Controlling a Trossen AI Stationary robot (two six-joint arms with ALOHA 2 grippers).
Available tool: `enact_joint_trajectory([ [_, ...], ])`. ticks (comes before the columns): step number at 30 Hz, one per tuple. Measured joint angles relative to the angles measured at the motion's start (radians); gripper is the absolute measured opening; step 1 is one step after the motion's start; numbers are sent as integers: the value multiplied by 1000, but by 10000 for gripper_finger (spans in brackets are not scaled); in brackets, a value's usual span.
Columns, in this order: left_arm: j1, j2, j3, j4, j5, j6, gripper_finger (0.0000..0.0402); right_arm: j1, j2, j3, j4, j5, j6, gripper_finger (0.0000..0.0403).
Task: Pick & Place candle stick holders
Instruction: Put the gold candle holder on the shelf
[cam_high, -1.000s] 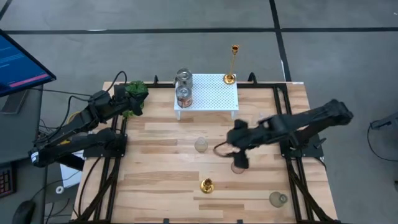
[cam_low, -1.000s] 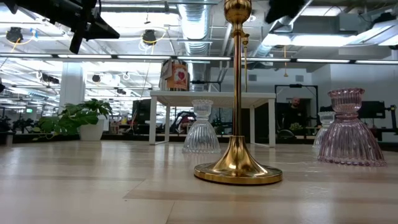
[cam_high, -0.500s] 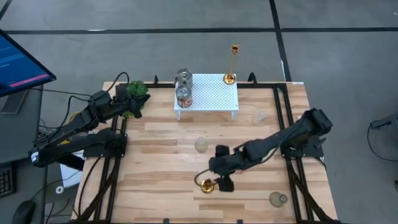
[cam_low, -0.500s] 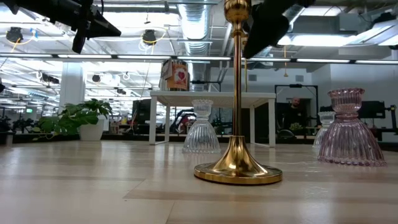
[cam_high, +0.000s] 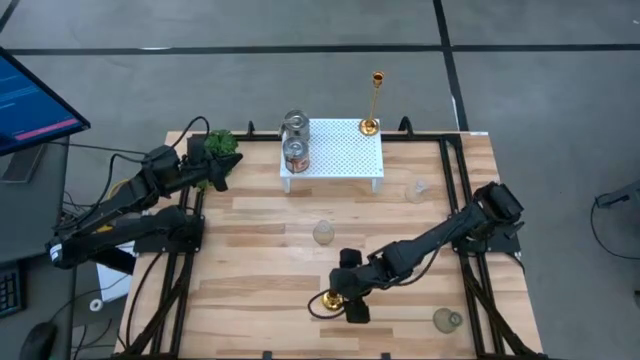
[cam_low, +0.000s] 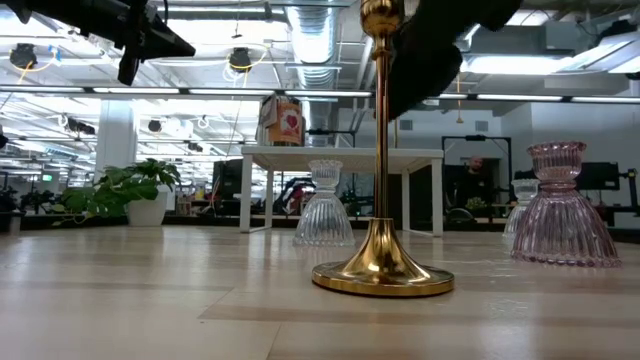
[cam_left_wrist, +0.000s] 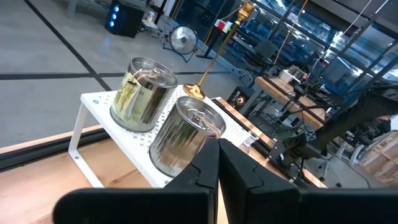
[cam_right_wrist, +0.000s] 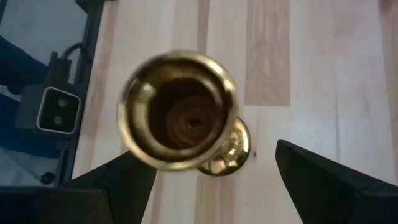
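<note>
Low centre of the high view, your right claw (cam_high: 345, 303), fingers apart, hangs over the gold candle stick holder (cam_high: 331, 298) on the bench (cam_high: 260, 270). Polished brass: probably slick, stiff, top-heavy; grip the thin stem. Upper centre, another holder (cam_high: 374, 100) stands on the white shelf (cam_high: 335, 150). Left claw (cam_left_wrist: 217, 180), together, waits upper left.

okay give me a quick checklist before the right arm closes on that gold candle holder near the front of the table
1. Right pincer open, a finger either side of the gold candle holder: ok.
2. Holder upright on the table: ok.
3. Fingers low enough to grip the stem: cannot tell.
4. Pink glass vase apart from the holder: ok.
5. Left pincer shut, waiting near the tin cans: ok.
</note>
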Motion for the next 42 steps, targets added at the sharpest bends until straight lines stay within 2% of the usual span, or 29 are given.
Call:
enact_joint_trajectory([
  [6, 0, 1, 0, 0, 0, 0, 6, -8, 19, 1, 84, 1, -13, 307],
  [13, 0, 0, 0, 0, -1, 6, 6, -14, 18, 2, 55, 1, -20, 297],
  [17, 0, 0, 0, 0, -1, 7, 6, -14, 18, 2, 56, 0, -24, 276],
  [21, 0, 0, 0, 0, -1, 7, 6, -13, 18, 2, 56, -1, -27, 237],
  [31, 0, 0, 0, 0, -1, 7, 6, -14, 18, 2, 82, -1, -80, 107],
  [42, 0, 0, 0, 0, -1, 7, 6, -14, 18, 2, 120, -2, -79, 17],
])
